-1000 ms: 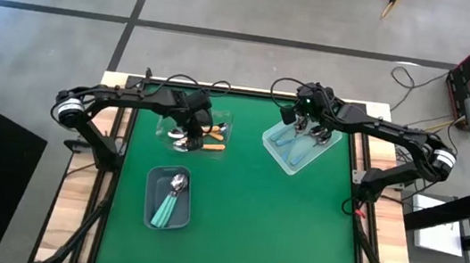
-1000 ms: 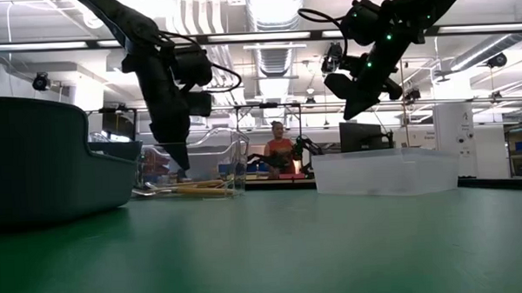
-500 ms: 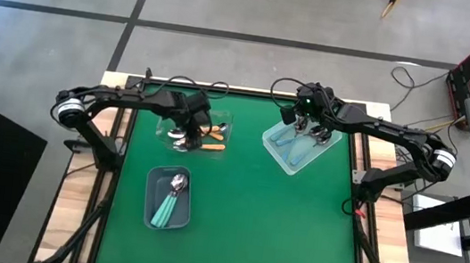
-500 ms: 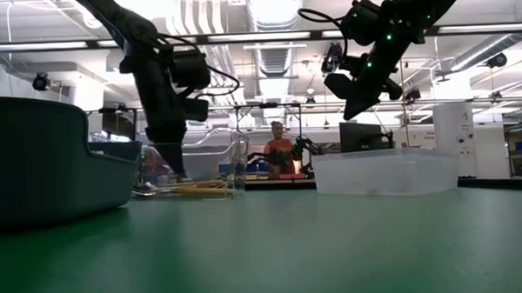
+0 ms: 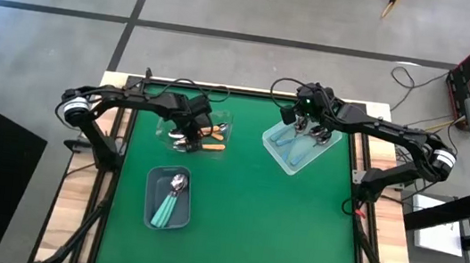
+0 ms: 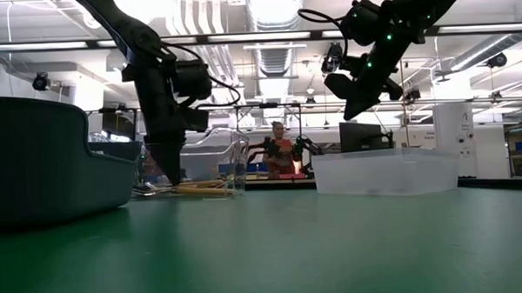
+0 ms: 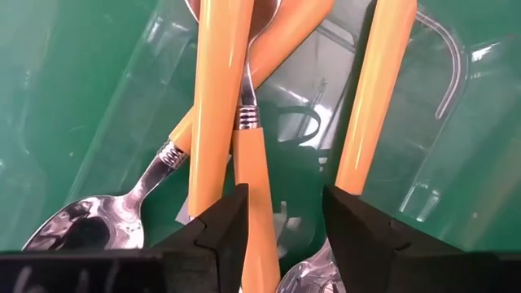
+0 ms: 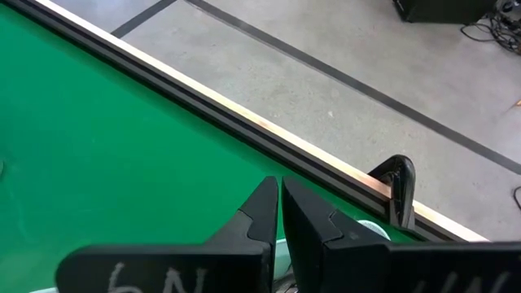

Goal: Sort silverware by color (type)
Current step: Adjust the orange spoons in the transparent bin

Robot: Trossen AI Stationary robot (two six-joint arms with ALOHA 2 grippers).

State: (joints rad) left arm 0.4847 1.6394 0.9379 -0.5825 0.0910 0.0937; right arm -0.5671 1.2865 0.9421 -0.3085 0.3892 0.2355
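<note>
Since a second ago my left gripper [image 7: 281,224] has spread apart above the orange-handled metal spoons [image 7: 220,106] in the clear plastic bin [image 5: 171,124], far left, pinching nothing: apparently about to grasp one. Right gripper [image 8: 278,213], pressed together, hovers over the pale blue-spoon tub [image 5: 279,157].

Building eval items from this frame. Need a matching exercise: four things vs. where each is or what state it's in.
Things:
1. orange-handled spoons
2. teal-handled spoons
3. left gripper
4. right gripper

Place or state:
A. shut, above the pale clear bin
B. in the grey bin
C. in the clear bin at the table's far left
D. open, fingers either side of an orange handle

Pairs: 1-C, 2-B, 3-D, 4-A
</note>
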